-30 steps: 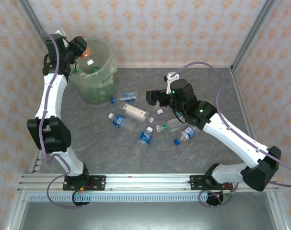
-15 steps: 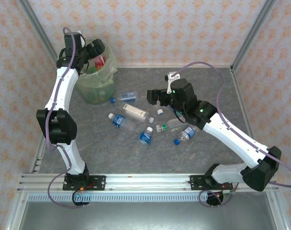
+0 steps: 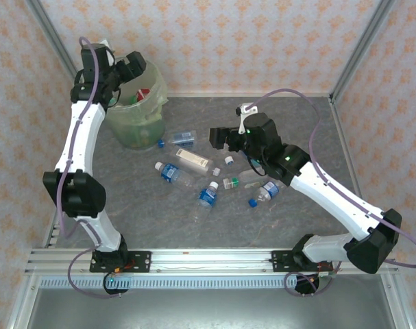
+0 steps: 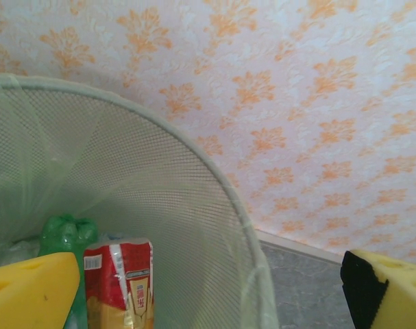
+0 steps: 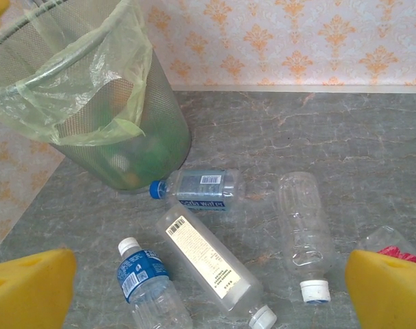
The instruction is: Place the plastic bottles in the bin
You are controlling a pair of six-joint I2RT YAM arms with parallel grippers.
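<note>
**Bottles (image 3: 208, 195) — some binned, the rest loose on the table (image 3: 331, 130)**

Inside the bin (image 3: 129, 125), left wrist view: a green bottle (image 4: 65, 236) and a red-labelled bottle (image 4: 122, 271), side by side and touching.

Several more lie on their sides mid-table, to the right of the bin. None is upright.
- Closest is a blue-capped bottle (image 5: 194, 186), just beside the bin's base.
- Near it are a long white-labelled bottle (image 5: 208, 264), a blue-labelled bottle (image 5: 142, 274) and a clear bottle (image 5: 307, 233) with a white cap.

The bin stands at the table's far left corner, with its bag (image 5: 77, 89) folded over the rim.

Left gripper (image 4: 209, 277) — above the bin's mouth, pads wide apart, nothing between them.

Right gripper (image 5: 208, 291) — high over the loose bottles and facing the bin, pads wide apart, holding nothing.
</note>
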